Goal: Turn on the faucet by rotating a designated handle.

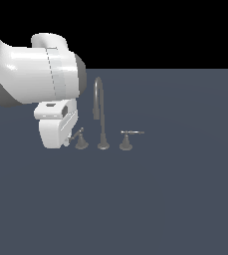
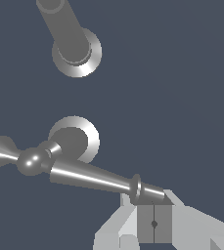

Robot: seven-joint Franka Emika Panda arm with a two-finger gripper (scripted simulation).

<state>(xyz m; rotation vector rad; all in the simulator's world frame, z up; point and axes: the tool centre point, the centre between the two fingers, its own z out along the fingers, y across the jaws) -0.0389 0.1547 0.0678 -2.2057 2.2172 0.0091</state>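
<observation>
The faucet [image 1: 100, 107] is a thin grey gooseneck spout on a small round base [image 2: 77, 52]. The handle [image 1: 79, 138] stands on a flared cone base [image 2: 75, 138] at the exterior view's left of the spout. Its tapered bar [image 2: 96, 177] slants toward my gripper [image 2: 154, 214]. The gripper is shut, its two pads pressed together with only a seam between them. The bar's tip lies against the fingertips, not between them. In the exterior view the white hand [image 1: 57, 125] hangs low beside the handle, and the fingertips are mostly hidden behind it.
A twin lever [image 1: 127, 139] stands at the exterior view's right of the spout, its bar pointing rightward. The bulky white arm [image 1: 33, 69] fills the upper left. All fixtures stand on a flat dark blue-grey surface [image 1: 175, 199].
</observation>
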